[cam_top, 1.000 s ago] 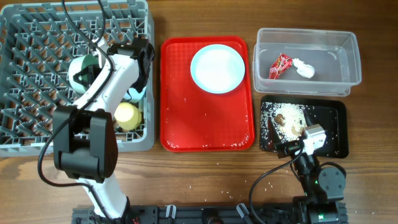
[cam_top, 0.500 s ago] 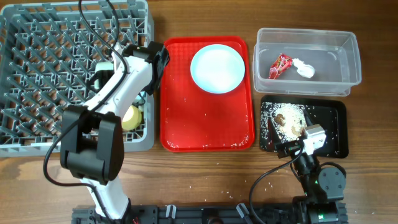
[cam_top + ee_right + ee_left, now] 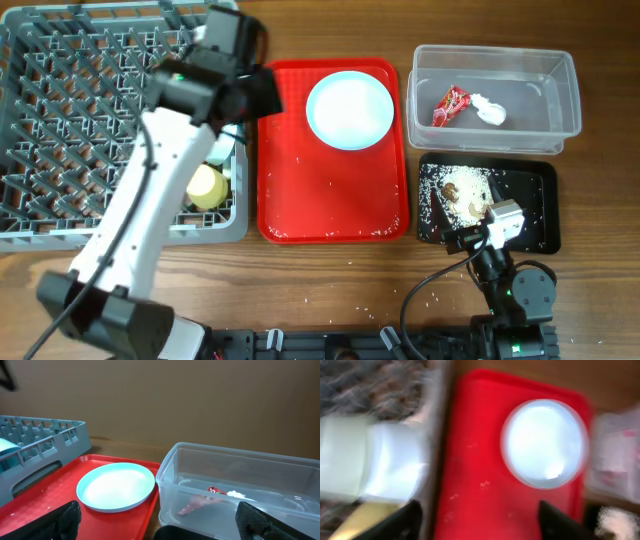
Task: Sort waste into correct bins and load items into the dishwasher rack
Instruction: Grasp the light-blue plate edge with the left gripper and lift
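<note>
The pale blue plate lies on the red tray. My left gripper hovers open and empty over the seam between the tray and the grey dishwasher rack. In the rack sit a yellow cup and a blurred mint-green bowl. The clear bin holds the red-and-white wrapper and white scrap. The black bin holds food scraps with rice. My right gripper rests open and empty at that bin's near edge.
Rice grains are scattered on the red tray and on the wooden table in front of it. The left arm stretches from the table's front edge up over the rack's right side, hiding part of the rack.
The left gripper has opened, risen out of the rack and swung right to the tray's left edge. The right arm has not moved.
</note>
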`<state>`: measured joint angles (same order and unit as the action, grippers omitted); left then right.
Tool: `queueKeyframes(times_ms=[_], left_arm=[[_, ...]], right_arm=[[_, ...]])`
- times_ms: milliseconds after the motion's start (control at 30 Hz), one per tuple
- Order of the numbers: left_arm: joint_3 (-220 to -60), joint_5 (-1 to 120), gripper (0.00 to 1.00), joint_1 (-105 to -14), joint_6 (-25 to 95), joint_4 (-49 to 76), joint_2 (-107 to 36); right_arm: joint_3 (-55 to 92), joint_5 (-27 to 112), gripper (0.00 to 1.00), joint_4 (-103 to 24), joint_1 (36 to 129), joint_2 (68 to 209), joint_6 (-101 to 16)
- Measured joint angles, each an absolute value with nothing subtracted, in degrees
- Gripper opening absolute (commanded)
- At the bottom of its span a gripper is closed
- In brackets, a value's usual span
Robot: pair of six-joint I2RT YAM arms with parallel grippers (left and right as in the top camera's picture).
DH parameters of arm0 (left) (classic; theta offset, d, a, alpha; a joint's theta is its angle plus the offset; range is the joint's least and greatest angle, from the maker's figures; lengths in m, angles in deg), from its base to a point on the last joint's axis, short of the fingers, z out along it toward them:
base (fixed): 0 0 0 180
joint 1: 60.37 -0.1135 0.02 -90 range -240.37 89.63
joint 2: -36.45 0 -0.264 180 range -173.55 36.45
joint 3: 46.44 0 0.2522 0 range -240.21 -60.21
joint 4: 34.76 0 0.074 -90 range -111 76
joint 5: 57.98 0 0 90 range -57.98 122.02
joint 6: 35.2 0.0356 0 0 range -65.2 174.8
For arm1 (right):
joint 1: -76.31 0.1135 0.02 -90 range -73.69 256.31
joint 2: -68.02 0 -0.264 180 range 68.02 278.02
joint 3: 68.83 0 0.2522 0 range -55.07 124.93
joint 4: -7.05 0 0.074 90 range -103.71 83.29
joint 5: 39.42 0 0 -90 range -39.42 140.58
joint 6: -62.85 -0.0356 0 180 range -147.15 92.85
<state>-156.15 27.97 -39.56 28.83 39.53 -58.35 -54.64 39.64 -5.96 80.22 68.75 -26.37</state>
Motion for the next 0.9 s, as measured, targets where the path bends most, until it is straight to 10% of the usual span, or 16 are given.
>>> queueKeyframes(times_ms=[333, 600, 900], left_arm=[[-155.18, 34.99, 0.55, -33.87, 21.48, 27.73, -82.53], [-154.88, 36.62, 0.16, -33.74, 16.48, 34.92, -89.72], [-154.57, 30.81, 0.51, -31.86, 19.32, 51.12, -86.57]], right_arm=[[-54.64, 39.64, 1.00, -5.94, 80.22, 68.75, -26.37], [-54.62, 39.64, 1.00, -5.94, 80.22, 68.75, -26.37], [-54.62, 39.64, 1.00, -5.94, 80.22, 68.75, -26.37]])
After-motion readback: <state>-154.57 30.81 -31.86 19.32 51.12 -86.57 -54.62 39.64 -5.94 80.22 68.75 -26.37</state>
